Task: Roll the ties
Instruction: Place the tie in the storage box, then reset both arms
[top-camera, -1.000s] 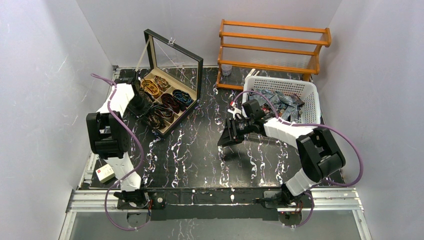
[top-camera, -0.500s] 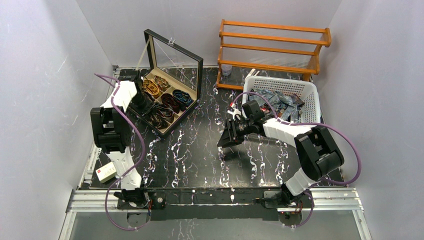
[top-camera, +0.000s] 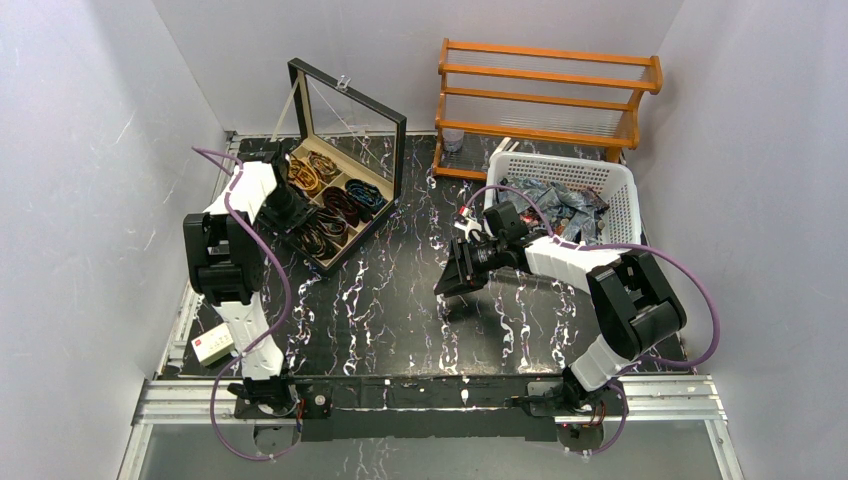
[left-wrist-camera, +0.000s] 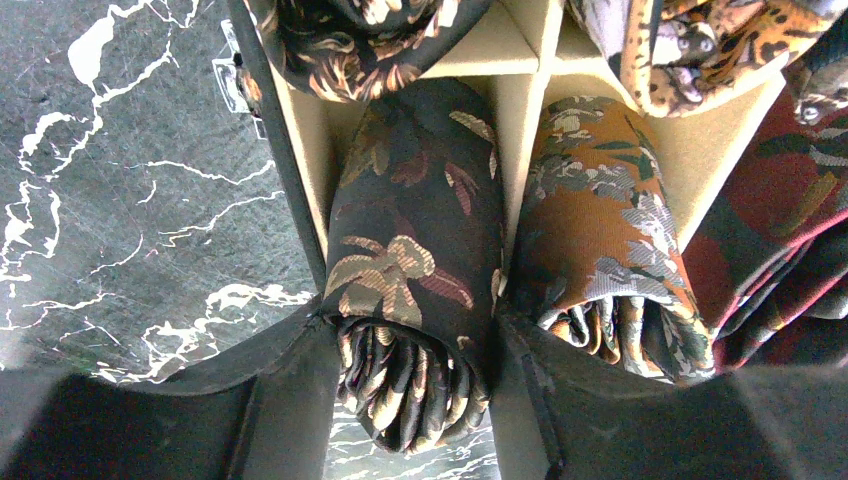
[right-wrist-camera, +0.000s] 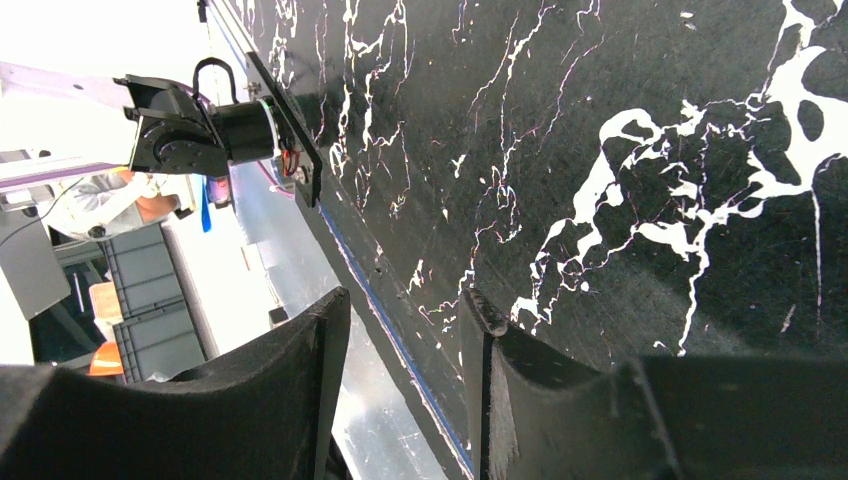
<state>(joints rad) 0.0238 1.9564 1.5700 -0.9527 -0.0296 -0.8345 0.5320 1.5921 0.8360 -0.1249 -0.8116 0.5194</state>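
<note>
My left gripper (top-camera: 287, 203) is at the near-left corner of the open tie box (top-camera: 372, 215). In the left wrist view the gripper (left-wrist-camera: 415, 345) is shut on a rolled dark tie with gold floral spots (left-wrist-camera: 415, 270). The roll lies along the box's left wall (left-wrist-camera: 298, 170), beside a rolled orange tie (left-wrist-camera: 600, 250). Whether it rests on the compartment floor I cannot tell. A maroon tie (left-wrist-camera: 775, 270) lies further right. Loose grey-blue ties (top-camera: 562, 203) fill the white basket (top-camera: 622, 215). My right gripper (top-camera: 455, 282) is open and empty over the marbled table; its own view (right-wrist-camera: 405, 310) shows nothing between the fingers.
The box's glass lid (top-camera: 350, 115) stands open behind the compartments. A wooden rack (top-camera: 545, 90) stands at the back right behind the basket. A small white carton (top-camera: 210, 347) lies at the table's near-left edge. The table's front edge (right-wrist-camera: 400, 340) shows under the right gripper.
My left arm has shifted a little toward the back over the box, with the dark roll still in its gripper. The right arm has barely moved.
</note>
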